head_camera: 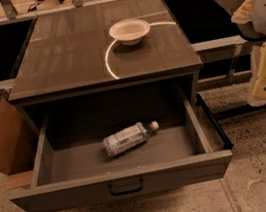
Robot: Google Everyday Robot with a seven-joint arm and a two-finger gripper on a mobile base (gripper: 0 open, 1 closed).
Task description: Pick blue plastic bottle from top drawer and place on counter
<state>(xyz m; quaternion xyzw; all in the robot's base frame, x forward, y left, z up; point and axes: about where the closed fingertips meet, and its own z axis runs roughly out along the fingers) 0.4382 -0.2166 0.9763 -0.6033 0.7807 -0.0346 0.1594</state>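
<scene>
Drawer (66, 192) bottle (128, 138); jaws perhaps far right.

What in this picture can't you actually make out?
All in the one camera view:
1. The cream end effector, at the right edge beside the wide grey open drawer, is partly cut off by the frame.
2. The print on the small blue-labelled clear plastic bottle lying in the drawer is too small to read.
3. The drawer's rear lies in shadow under the dark brown glossy counter.
</scene>
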